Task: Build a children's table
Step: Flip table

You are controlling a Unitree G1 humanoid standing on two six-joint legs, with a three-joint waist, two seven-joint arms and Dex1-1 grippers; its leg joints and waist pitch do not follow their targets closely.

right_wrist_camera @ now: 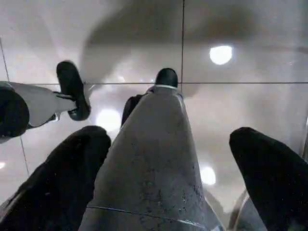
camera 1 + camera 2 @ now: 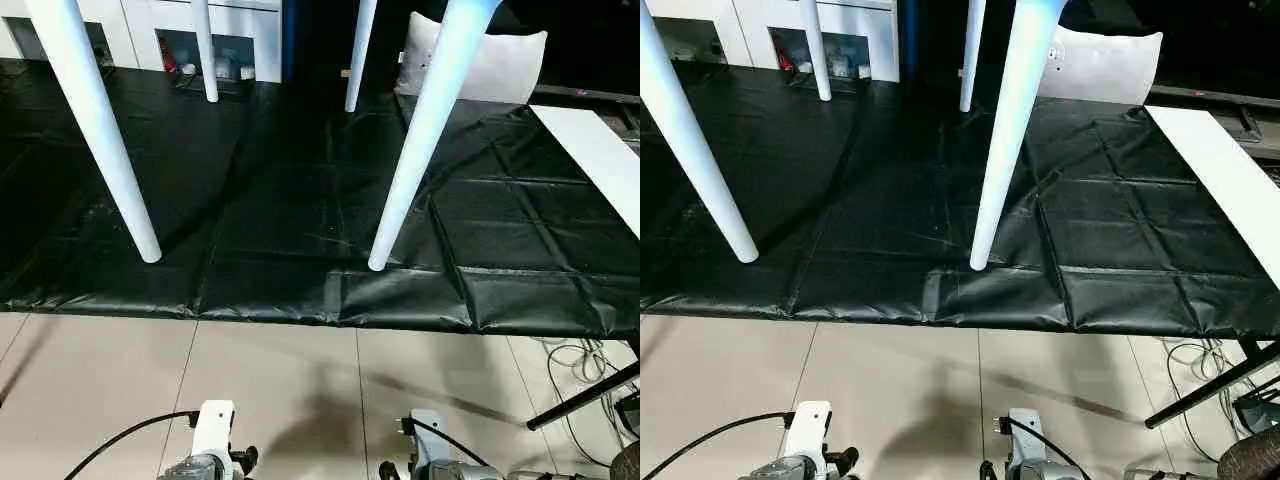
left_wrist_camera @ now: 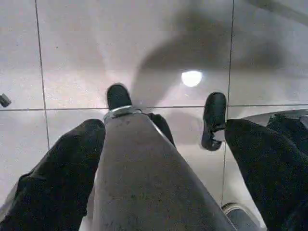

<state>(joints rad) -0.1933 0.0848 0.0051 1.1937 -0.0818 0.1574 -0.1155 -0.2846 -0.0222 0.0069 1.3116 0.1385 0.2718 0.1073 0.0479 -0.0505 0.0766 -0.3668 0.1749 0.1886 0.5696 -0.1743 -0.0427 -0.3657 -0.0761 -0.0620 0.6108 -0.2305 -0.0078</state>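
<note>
While the children's table (image 2: 420,150) stands upright on the black sheet (image 2: 300,230), its four white legs come down from above: two near the sheet's front edge, two near its back edge. Behind the sheet a white cabinet (image 2: 235,35) has open compartments holding small items too small to tell. A grey-white cushion (image 2: 505,65) leans at the back right corner, and a white board (image 2: 600,150) lies along the right edge. In the wrist views each gripper points down at the tiled floor (image 3: 72,48) over the robot's legs and feet: left gripper (image 3: 163,149) spread wide and empty, right gripper (image 1: 168,159) likewise.
</note>
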